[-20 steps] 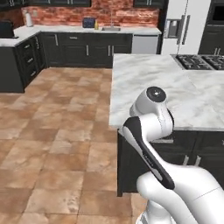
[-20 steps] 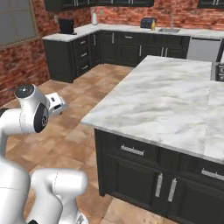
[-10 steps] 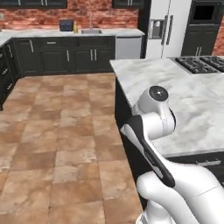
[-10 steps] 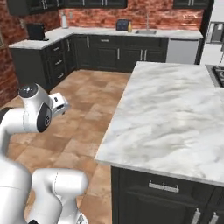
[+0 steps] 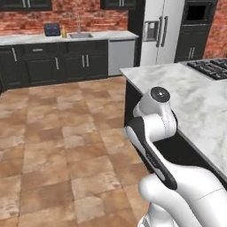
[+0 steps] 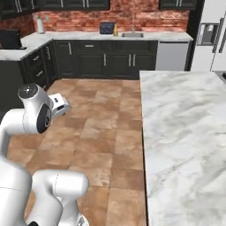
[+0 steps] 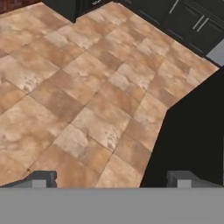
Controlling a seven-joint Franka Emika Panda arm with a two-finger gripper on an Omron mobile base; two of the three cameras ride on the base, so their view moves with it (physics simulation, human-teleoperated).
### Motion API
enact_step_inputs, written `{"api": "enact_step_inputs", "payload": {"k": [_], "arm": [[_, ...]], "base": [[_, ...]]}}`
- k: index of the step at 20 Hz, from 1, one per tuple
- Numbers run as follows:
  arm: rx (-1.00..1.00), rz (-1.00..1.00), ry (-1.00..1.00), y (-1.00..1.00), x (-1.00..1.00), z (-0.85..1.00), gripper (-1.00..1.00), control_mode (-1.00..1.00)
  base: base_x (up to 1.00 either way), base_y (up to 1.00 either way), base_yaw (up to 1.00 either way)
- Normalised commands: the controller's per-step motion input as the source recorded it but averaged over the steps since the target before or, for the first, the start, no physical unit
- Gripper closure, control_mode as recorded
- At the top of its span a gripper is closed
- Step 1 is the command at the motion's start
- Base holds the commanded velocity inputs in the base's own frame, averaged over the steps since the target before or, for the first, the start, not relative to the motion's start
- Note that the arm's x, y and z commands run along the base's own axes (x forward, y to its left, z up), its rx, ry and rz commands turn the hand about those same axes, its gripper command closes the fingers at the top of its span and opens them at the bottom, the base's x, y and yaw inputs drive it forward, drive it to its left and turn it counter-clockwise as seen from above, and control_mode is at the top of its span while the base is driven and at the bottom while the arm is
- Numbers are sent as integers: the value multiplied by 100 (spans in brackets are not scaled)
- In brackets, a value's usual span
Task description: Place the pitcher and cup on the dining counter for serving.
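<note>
Gripper: from my hand cam the gripper (image 7: 111, 179) was wide open, nothing between the fingers, pointed down at the tile floor (image 7: 74, 96) by the island's black cabinet side (image 7: 192, 131).
Arm: folded up close to the base, elbow next to the island corner.
Counter: the dining counter (image 6: 185, 128) sat on my right, marble top, cooktop (image 5: 210, 68) at its far end.
Pitcher: I think it was that small amber thing (image 6: 115, 31) on the far worktop beside the toaster (image 6: 107, 28) and sink (too tiny to be sure).
Cup: couldn't pick it out.
</note>
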Motion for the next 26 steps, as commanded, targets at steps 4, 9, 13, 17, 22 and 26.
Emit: {"api": "enact_step_inputs", "payload": {"k": [4, 9, 13, 17, 22, 26], "arm": [[0, 0, 0, 0, 0, 0, -100, 100], [0, 0, 0, 0, 0, 0, -100, 100], [0, 0, 0, 0, 0, 0, -100, 100], [0, 0, 0, 0, 0, 0, -100, 100], [0, 0, 0, 0, 0, 0, -100, 100], [0, 0, 0, 0, 0, 0, -100, 100]], "base": [[100, 100, -27], [100, 98, -26], [100, 77, -31], [100, 72, -29], [100, 65, -26], [100, 29, -8]]}}
